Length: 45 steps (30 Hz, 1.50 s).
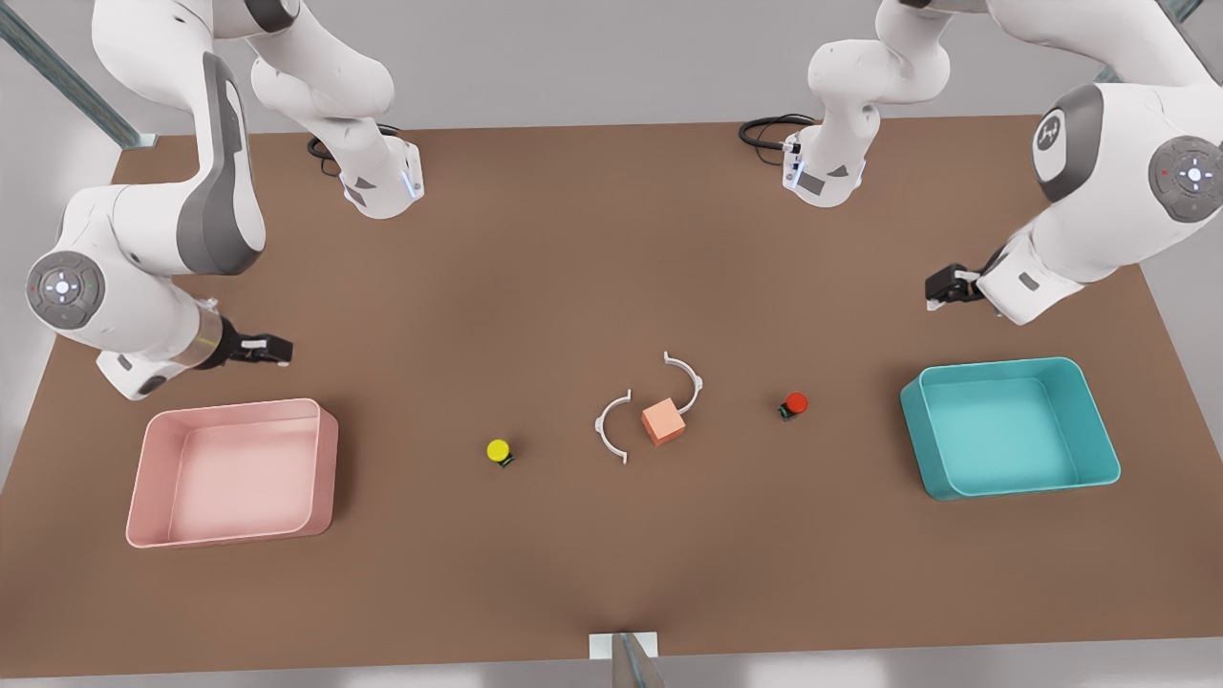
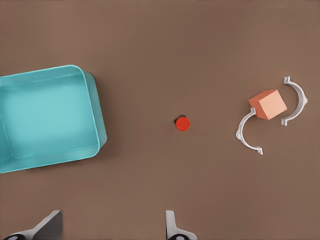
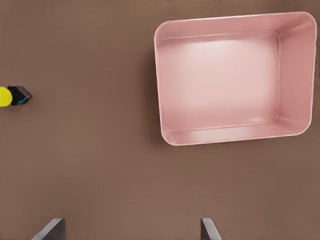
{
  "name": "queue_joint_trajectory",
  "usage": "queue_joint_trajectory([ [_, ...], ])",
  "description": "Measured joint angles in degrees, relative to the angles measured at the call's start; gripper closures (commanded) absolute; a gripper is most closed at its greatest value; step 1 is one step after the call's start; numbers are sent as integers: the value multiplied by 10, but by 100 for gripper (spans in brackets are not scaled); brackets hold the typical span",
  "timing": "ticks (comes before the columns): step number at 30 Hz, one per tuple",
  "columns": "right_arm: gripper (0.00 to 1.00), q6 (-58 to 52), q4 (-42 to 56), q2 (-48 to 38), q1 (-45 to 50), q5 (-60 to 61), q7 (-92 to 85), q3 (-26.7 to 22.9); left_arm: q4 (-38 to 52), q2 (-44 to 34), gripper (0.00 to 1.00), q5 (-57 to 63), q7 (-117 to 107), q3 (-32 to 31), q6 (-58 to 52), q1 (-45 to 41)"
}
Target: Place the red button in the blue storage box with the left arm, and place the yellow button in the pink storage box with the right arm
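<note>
The red button (image 1: 794, 405) (image 2: 182, 123) rests on the table between the salmon cube and the blue storage box (image 1: 1089, 457) (image 2: 98, 115), which holds nothing. My left gripper (image 1: 941, 287) (image 2: 111, 228) hovers open behind that box, at the front view's right. The yellow button (image 1: 499, 451) (image 3: 6, 96) lies on the table toward the front view's left of centre. An empty pink storage box (image 1: 326, 468) (image 3: 159, 95) stands farther left. Just behind it my right gripper (image 1: 272, 351) (image 3: 131, 229) hangs open, holding nothing.
A salmon-orange cube (image 1: 663, 421) (image 2: 268, 104) stands mid-table between two white curved clips (image 1: 611, 427) (image 1: 686, 378). Both arm bases (image 1: 382, 186) (image 1: 824, 177) stand at the table's far edge. A small post (image 1: 626, 650) sits at the near edge.
</note>
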Motion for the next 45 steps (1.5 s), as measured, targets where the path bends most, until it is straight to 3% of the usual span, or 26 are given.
queue_joint_trajectory([
  [3,0,13,-1,5,1,0,5,0,0,20,0,1,6,-4,14,-10],
  [5,0,27,-26,18,-2,0,10,9,-11,56,0,-3,7,-10,42,-64],
  [10,0,135,-161,47,2,-1,35,36,-135,117,0,-24,7,-12,191,-121],
  [13,0,205,-170,90,1,-1,55,69,-204,137,0,-27,7,-12,294,-124],
  [17,0,259,-89,154,54,-2,99,86,-293,144,0,-29,13,-7,431,-121],
  [26,0,301,87,294,163,-7,227,80,-344,171,0,-30,33,-3,580,-113],
  [37,0,320,98,369,177,-56,376,72,-346,202,1,-30,49,-3,624,-103],
  [38,0,322,98,374,177,-59,386,72,-348,205,5,-31,50,-2,626,-101],
  [42,0,334,98,385,177,-65,421,73,-356,209,35,-30,52,-2,632,-98],
  [45,0,344,98,392,179,-67,442,74,-356,209,45,-30,54,-2,636,-98],
])
